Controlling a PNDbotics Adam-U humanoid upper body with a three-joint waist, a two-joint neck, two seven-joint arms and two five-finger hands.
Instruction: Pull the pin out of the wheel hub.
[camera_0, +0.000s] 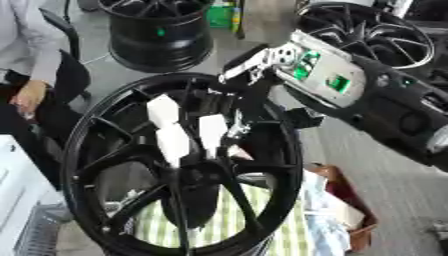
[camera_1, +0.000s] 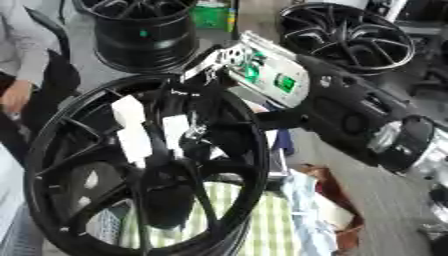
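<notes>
A large black spoked wheel hub (camera_0: 87, 150) stands tilted in the middle of the view. My right hand (camera_0: 188, 132) comes in from the upper right on a black and silver forearm (camera_0: 328, 80). Its fingers (camera_0: 213, 129), black and silver, stretch down over the spokes to the hub's centre (camera_0: 197, 175) and look straight rather than curled. A small silvery piece (camera_0: 234, 131) shows beside the hand; I cannot tell whether it is the pin or whether the hand touches it. My left hand is in no view.
Two more black wheels stand behind, one at top centre (camera_0: 162, 35) and one at top right (camera_0: 376, 30). A person (camera_0: 26, 60) sits at the left edge. A green-striped cloth (camera_0: 219, 215) and a brown box (camera_0: 354, 205) lie below the hub.
</notes>
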